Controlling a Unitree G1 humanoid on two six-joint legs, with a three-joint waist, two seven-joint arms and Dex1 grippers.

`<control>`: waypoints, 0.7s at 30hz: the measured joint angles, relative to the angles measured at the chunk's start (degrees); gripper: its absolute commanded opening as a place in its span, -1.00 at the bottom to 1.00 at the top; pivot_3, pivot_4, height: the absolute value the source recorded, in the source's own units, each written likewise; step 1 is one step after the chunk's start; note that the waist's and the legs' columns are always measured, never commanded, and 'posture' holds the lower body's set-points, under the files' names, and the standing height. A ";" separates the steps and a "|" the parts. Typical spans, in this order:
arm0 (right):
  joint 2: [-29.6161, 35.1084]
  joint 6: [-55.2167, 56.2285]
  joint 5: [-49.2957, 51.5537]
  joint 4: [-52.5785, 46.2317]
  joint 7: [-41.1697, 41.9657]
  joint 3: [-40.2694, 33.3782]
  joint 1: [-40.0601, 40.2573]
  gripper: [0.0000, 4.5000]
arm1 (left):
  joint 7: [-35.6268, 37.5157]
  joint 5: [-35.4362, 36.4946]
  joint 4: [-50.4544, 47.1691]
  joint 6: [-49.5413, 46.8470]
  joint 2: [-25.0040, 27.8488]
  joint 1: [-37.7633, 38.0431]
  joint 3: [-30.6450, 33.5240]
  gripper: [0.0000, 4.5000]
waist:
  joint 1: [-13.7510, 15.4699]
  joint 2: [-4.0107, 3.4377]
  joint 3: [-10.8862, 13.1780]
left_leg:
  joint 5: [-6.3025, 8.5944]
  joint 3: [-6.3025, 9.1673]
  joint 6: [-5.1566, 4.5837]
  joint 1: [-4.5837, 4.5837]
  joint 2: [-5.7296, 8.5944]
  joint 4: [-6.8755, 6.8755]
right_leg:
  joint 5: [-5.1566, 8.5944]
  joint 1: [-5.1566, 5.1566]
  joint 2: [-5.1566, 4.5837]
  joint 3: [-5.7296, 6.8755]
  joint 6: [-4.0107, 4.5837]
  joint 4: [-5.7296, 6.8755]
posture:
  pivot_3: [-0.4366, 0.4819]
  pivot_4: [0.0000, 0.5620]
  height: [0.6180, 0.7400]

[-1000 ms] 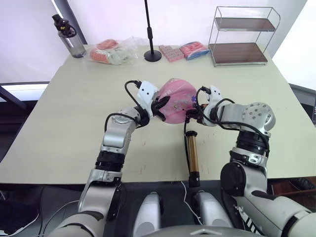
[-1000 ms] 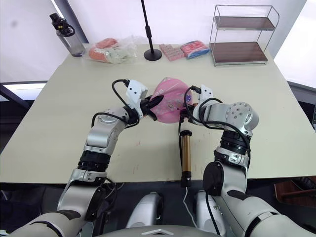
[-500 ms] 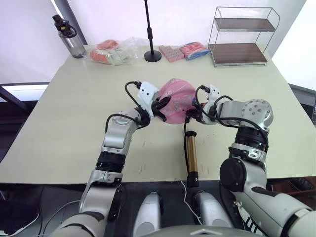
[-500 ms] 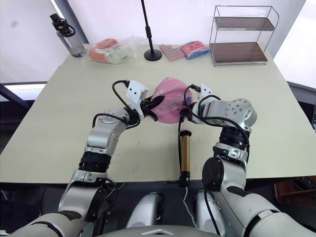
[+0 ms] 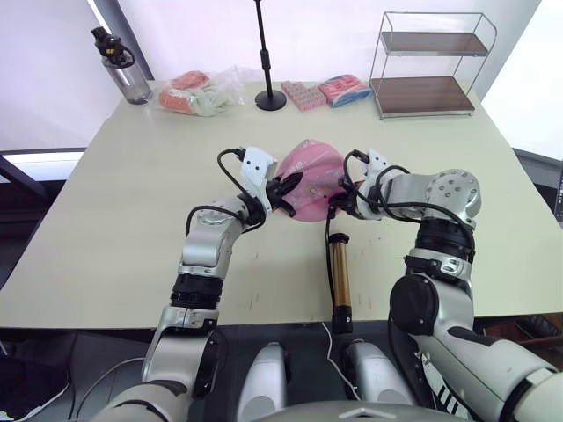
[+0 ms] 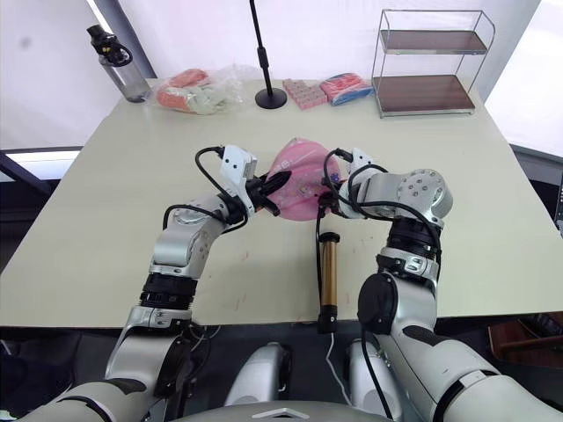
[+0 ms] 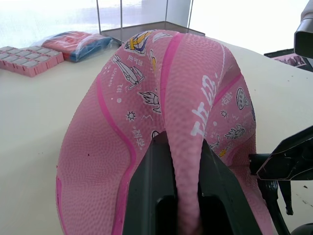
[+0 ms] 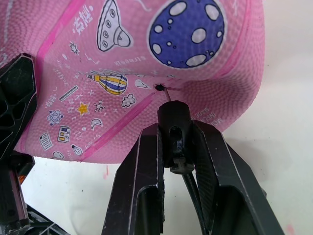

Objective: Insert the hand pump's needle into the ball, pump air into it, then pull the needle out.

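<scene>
Pinching a fold of the ball (image 7: 146,127), the left gripper (image 7: 185,161) is closed on it mid-table. The needle (image 8: 165,94), tip at the ball's valve hole, is clamped by the right gripper (image 8: 176,142). The hand pump (image 5: 340,274) lies nearby. Packets (image 5: 322,90) lie beside the bare wire shelf (image 5: 431,61).

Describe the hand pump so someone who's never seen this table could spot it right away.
Start at the pink ball in the middle of the table. Just nearer the table's front edge lies the hand pump, a slim gold-bronze cylinder with black ends. A thin black hose runs from it up to the ball; nothing else here is metallic gold.
</scene>
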State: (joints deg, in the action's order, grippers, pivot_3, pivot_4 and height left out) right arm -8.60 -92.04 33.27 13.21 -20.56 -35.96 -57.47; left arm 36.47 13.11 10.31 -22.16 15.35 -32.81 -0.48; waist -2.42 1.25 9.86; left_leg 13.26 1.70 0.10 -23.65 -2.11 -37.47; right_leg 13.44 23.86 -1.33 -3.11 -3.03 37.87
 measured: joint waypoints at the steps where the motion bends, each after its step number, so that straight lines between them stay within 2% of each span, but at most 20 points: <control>1: -0.01 0.00 0.00 0.21 -0.04 0.00 -0.12 -0.85 | 0.01 0.04 0.00 0.00 0.02 0.03 0.01 -0.99 | -0.03 0.00 0.00 | 0.00 0.00 0.00 0.01 0.00 0.00 | 0.00 0.00 0.00 0.00 0.00 0.00 | -0.05 -0.47 0.86; 11: -0.03 4.26 0.04 5.22 1.46 2.52 -0.60 -0.85 | 0.02 0.20 -0.19 0.04 0.66 0.85 0.47 -0.99 | -0.75 -0.11 -0.33 | 0.00 0.00 0.00 0.21 -0.14 0.09 | 0.03 -0.09 0.19 -0.05 -0.01 0.00 | -0.05 -0.47 0.86; 16: -0.02 7.28 -0.02 8.58 2.37 3.96 -0.89 -0.85 | 0.02 0.18 -0.19 0.04 0.96 1.17 0.76 -0.99 | -1.47 -0.12 -0.39 | 0.01 0.00 -0.01 0.73 -0.15 0.35 | 0.19 -0.46 0.26 -0.13 0.04 -0.02 | -0.05 -0.47 0.86; 21: -0.03 9.06 -0.06 10.66 2.84 4.26 -1.28 -0.85 | 0.02 0.17 -0.20 0.05 0.99 1.35 1.00 -0.99 | -1.63 -0.15 -0.41 | 0.01 0.12 -0.01 0.83 -0.16 0.40 | 0.20 -0.48 0.37 -0.16 0.04 -0.01 | -0.05 -0.47 0.86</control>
State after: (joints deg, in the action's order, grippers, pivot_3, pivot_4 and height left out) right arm -8.63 -82.98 33.21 23.87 -17.72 -31.70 -58.74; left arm 36.50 13.28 10.11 -22.11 16.34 -31.46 0.52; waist -4.06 1.09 9.44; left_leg 13.27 1.82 0.10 -22.81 -2.27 -37.07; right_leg 13.64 23.38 -0.95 -3.27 -2.98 37.85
